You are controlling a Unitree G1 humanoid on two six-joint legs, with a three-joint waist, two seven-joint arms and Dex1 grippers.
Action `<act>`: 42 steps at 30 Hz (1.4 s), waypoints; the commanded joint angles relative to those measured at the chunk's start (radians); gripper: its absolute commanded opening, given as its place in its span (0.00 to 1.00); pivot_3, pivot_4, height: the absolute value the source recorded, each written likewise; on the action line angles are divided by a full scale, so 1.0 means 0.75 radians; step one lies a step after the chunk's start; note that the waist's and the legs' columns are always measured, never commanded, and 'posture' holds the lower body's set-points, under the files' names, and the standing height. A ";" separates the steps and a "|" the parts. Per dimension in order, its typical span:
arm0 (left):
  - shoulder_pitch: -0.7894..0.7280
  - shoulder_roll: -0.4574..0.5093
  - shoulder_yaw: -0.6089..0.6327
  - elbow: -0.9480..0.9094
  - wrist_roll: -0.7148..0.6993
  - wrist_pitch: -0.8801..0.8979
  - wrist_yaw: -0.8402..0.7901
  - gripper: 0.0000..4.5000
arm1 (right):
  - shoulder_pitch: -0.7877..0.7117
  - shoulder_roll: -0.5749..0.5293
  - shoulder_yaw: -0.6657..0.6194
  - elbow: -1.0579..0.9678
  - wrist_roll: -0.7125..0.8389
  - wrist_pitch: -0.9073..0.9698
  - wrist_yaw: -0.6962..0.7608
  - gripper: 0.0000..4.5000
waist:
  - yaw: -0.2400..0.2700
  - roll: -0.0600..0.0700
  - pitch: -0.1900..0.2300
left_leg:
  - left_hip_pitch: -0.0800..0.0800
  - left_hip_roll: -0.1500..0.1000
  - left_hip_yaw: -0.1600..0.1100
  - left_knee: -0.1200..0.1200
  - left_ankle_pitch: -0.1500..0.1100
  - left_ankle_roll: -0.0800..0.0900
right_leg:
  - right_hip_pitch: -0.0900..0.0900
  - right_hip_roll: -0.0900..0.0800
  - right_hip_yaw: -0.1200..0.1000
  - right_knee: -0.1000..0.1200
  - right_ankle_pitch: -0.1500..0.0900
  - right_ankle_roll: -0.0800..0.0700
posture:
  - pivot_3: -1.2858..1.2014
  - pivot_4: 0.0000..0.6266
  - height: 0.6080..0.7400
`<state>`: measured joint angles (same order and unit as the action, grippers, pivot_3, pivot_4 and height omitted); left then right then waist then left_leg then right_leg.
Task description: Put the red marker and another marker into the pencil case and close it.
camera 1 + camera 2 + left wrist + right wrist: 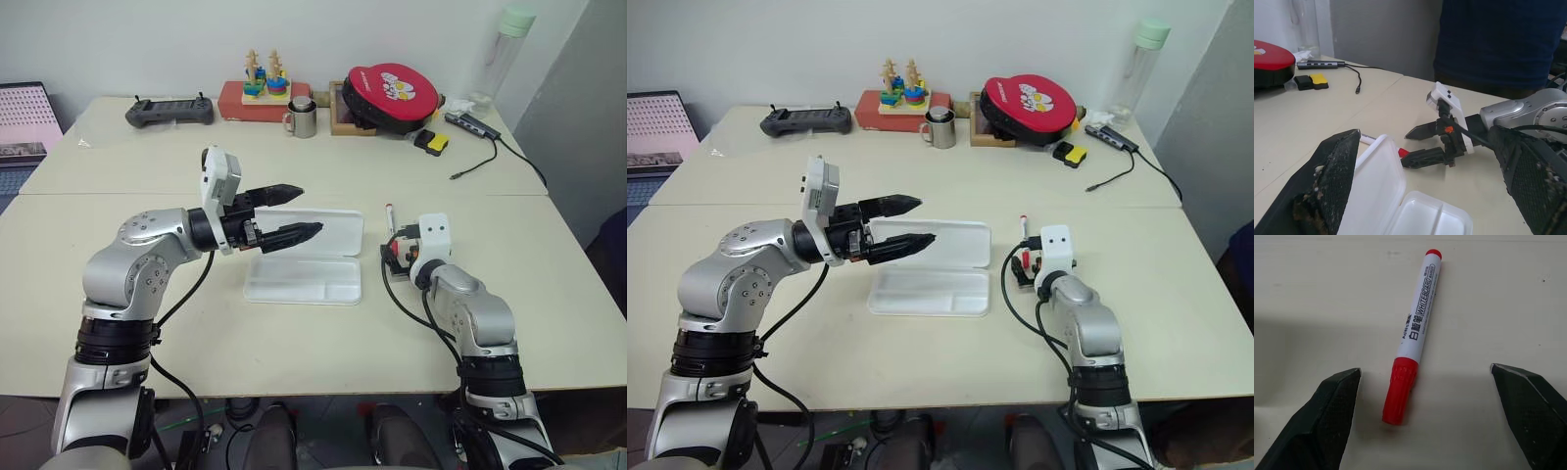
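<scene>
The pencil case (303, 281) lies open at the table's middle, its lid (328, 233) flat behind a tray with a divider. My left gripper (306, 211) hovers over the lid, pointing right, open with nothing between its fingers. The red marker (1410, 342), a white barrel with a red cap, lies on the table (294, 343) just right of the case. My right gripper (1425, 369) is low over it, open, one finger on each side of the capped end and apart from it. The left wrist view shows the right gripper (1405, 148) by the red cap (1403, 152). Another marker is out of view.
Along the far edge stand a black controller (168, 113), a wooden stacking toy (265, 83), a metal mug (302, 119), a red round pouch (392, 93), a yellow-black block (431, 143), a cabled hub (472, 125) and a bottle (502, 59). A person in dark blue (1498, 44) stands at the right.
</scene>
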<state>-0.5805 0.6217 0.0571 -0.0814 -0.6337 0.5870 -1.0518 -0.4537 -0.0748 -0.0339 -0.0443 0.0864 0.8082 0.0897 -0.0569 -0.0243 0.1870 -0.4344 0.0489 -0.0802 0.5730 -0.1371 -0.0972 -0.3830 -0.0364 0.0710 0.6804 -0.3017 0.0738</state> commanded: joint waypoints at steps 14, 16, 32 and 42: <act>-0.009 -0.013 0.001 -0.022 0.014 -0.038 -0.006 1.00 | 0.022 0.014 -0.016 0.063 -0.072 -0.056 -0.151 0.32 | 0.001 0.000 0.000 | 0.001 0.000 0.000 0.001 0.001 0.001 | 0.002 0.000 0.000 0.000 0.001 0.001 | 0.52 0.24 1.00; -0.009 -0.016 -0.001 -0.022 0.015 -0.037 -0.007 1.00 | 0.026 0.015 -0.022 0.062 -0.067 -0.059 -0.155 0.21 | 0.004 0.000 0.000 | 0.001 0.000 0.000 0.001 0.001 0.001 | 0.002 0.000 0.000 0.000 0.001 0.001 | 0.52 0.24 1.00; 0.186 0.167 0.212 -0.045 0.003 0.019 0.005 1.00 | -0.176 -0.215 0.012 -0.307 0.240 -0.302 0.366 0.06 | -0.025 0.002 0.001 | -0.001 0.000 0.001 -0.002 0.000 0.001 | -0.002 0.000 0.001 0.000 0.000 0.000 | 0.52 0.24 1.00; 0.509 0.338 0.342 -0.021 0.069 -0.050 -0.012 1.00 | -0.281 -0.568 0.472 -0.329 0.372 -0.218 1.083 0.06 | 0.006 -0.001 0.004 | -0.001 0.003 -0.001 -0.009 0.000 0.001 | -0.004 0.000 -0.005 0.000 -0.012 -0.006 | 0.52 0.24 1.00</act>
<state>-0.2080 0.8626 0.2808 -0.0681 -0.5704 0.5667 -1.0590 -0.6239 -0.4794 0.3099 -0.3271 0.3916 0.6715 0.8603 -0.0528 -0.0250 0.1903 -0.4355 0.0504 -0.0807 0.5677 -0.1372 -0.0964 -0.3860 -0.0365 0.0682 0.6801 -0.3106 0.0688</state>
